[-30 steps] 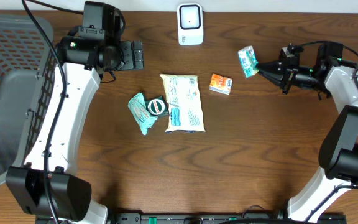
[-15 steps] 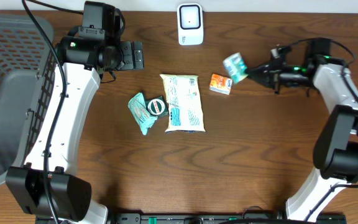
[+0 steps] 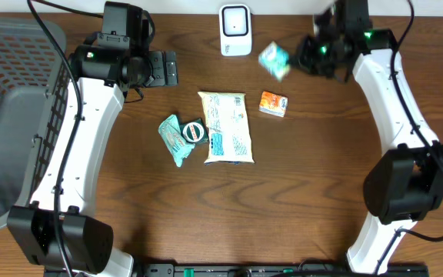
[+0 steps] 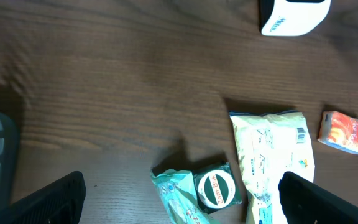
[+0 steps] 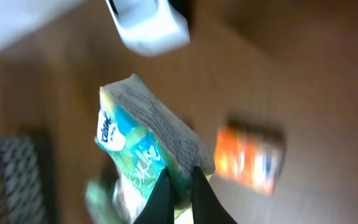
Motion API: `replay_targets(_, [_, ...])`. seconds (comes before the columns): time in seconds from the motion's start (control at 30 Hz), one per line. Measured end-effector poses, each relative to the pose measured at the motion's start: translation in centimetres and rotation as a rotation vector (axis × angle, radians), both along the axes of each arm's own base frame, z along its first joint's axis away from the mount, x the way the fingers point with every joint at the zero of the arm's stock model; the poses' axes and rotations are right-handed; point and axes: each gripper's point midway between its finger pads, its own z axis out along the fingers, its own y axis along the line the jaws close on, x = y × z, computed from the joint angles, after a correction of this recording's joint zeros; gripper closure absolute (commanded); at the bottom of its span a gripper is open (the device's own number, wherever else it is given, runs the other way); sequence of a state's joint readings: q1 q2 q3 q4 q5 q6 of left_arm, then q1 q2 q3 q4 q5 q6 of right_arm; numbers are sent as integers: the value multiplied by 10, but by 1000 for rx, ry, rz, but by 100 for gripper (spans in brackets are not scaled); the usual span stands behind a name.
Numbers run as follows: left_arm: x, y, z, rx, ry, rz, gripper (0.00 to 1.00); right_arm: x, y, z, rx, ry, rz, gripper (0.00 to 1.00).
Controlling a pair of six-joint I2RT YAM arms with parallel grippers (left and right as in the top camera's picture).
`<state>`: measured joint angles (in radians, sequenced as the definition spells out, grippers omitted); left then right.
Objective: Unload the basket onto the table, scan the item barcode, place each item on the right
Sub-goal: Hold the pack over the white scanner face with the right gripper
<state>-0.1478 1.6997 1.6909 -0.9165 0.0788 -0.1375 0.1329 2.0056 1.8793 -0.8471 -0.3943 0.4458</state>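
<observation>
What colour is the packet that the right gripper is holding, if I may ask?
The packet is teal and white, clearest in the right wrist view.

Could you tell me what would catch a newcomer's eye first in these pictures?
The right pincer grips a teal tissue packet in the air just right of the white scanner at the far edge of the table. Mid-table lie a large pale-green packet and a small orange packet.
</observation>
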Motion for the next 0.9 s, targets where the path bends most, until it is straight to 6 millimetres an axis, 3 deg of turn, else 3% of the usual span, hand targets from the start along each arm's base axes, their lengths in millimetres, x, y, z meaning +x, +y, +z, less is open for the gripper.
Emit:
replay_targets(0.13, [0, 0, 0, 0, 0, 0, 2, 34, 15, 28, -131, -224, -29, 99])
replay_targets(0.3, [0, 0, 0, 0, 0, 0, 2, 68, 46, 39, -278, -442, -40, 99])
replay_targets(0.37, [0, 0, 0, 0, 0, 0, 3, 82, 59, 34, -330, -513, -42, 99])
replay_targets(0.5, [0, 0, 0, 0, 0, 0, 2, 109, 81, 1, -438, -610, -45, 99])
replay_targets(0.67, [0, 0, 0, 0, 0, 0, 3, 127, 91, -37, -572, -681, -41, 99])
replay_targets(0.73, [0, 0, 0, 0, 0, 0, 2, 131, 92, -43, -609, -704, -37, 99])
replay_targets(0.9, [0, 0, 0, 0, 0, 0, 2, 135, 91, -34, -648, -752, -46, 99])
